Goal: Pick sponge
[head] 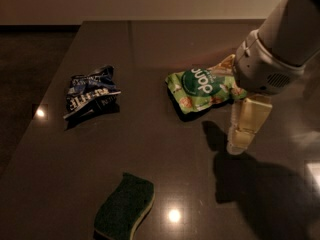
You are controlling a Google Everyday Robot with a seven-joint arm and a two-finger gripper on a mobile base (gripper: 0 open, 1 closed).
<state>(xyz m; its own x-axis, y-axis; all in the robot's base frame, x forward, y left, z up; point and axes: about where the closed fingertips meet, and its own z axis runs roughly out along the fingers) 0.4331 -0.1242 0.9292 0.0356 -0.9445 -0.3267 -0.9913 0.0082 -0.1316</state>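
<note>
The sponge (124, 208) lies flat on the dark table (160, 134) near the front edge, dark green top up with a pale foam edge showing. My gripper (226, 106) hangs over the right side of the table, well to the right of and beyond the sponge. It is open and holds nothing. One pale finger (246, 124) points down toward the table, and the other shows over the far right corner of the light green snack bag (202, 88).
A dark blue snack bag (90, 93) with white lettering lies at the left of the table. The light green snack bag lies in the middle, right next to the gripper. The arm's white housing (280, 39) fills the upper right. The table's left edge drops to dark floor.
</note>
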